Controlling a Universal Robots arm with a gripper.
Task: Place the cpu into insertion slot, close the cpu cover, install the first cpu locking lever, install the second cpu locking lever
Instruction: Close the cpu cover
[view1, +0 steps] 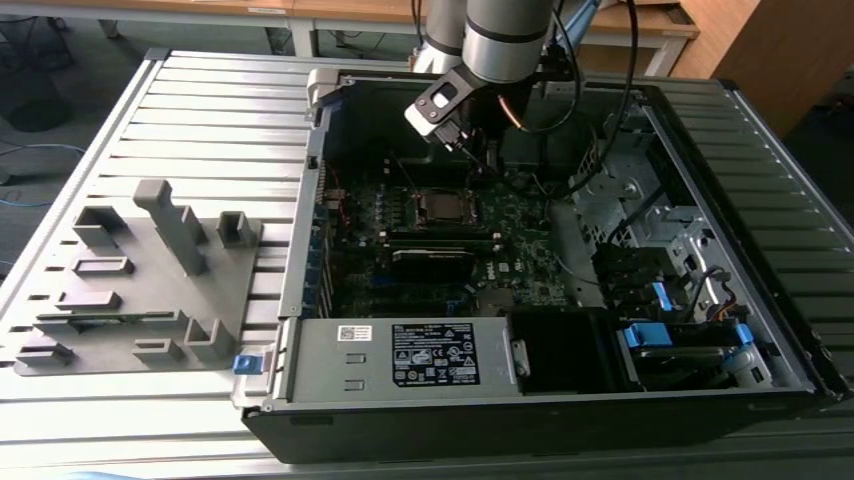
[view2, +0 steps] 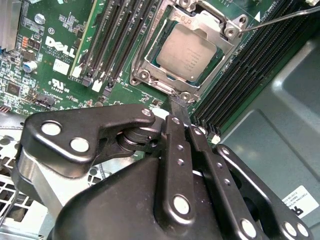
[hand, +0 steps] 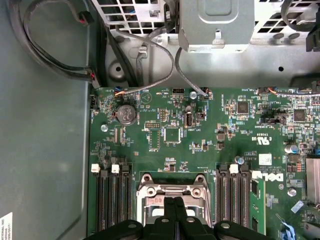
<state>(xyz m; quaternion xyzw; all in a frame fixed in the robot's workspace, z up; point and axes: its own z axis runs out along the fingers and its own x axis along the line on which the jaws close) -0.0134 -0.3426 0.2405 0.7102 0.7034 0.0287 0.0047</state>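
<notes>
Slatted table (view1: 200, 110) | arm (view1: 505, 35) angled into case (view1: 534, 432) | gripper (view2: 176, 101) closed at cpu cover (view2: 200, 21)

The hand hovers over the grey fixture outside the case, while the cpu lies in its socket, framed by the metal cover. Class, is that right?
No. The hand is inside the case, its tips at the edge of the cpu cover that frames the cpu, as the second wrist view shows. The rest holds.

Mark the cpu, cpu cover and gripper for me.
cpu (view2: 187, 52), second wrist view, centre of metal top.
cpu cover (view2: 207, 19), second wrist view, frame bar beside window.
gripper (view2: 178, 107), second wrist view, between its fingertips.
</notes>
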